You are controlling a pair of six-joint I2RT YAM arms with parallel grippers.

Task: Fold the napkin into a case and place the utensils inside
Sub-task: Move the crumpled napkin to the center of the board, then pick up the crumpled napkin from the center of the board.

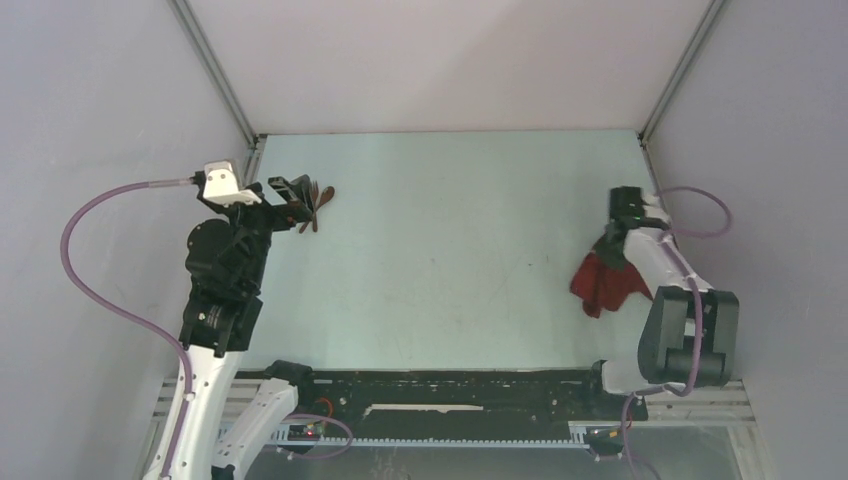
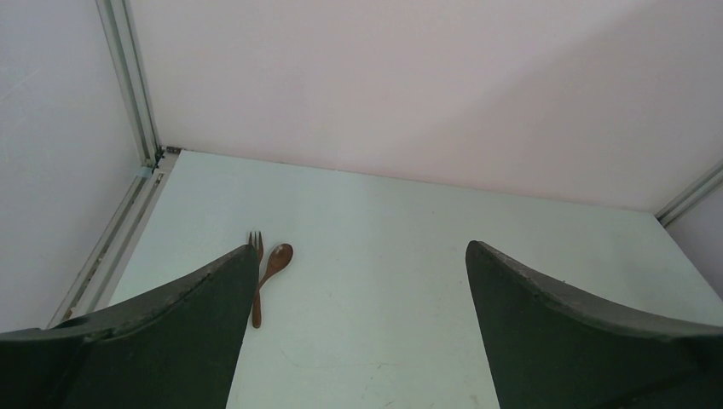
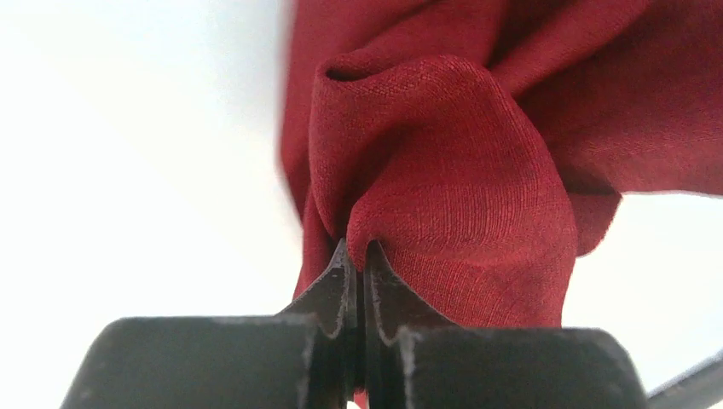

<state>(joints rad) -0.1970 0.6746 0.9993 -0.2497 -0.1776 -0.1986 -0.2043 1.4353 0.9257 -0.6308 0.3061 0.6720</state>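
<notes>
The dark red napkin (image 1: pixel 603 283) lies bunched at the right side of the table, and in the right wrist view its folds (image 3: pixel 460 196) fill the middle and upper right. My right gripper (image 1: pixel 607 252) (image 3: pixel 359 252) is shut on a pinch of that cloth. At the far left lie the utensils (image 1: pixel 322 200), side by side and crossing: a brown fork (image 2: pixel 254 241) and a brown spoon (image 2: pixel 278 258). My left gripper (image 1: pixel 303 203) (image 2: pixel 360 249) is held open high above the table, empty. Its left finger (image 2: pixel 170 332) hides a small part of the fork.
White walls close in the pale green table (image 1: pixel 450 250) on the left, back and right, with metal corner posts (image 1: pixel 215 70). A black rail (image 1: pixel 450 385) runs along the near edge between the arm bases. Purple cables (image 1: pixel 90 280) loop beside each arm.
</notes>
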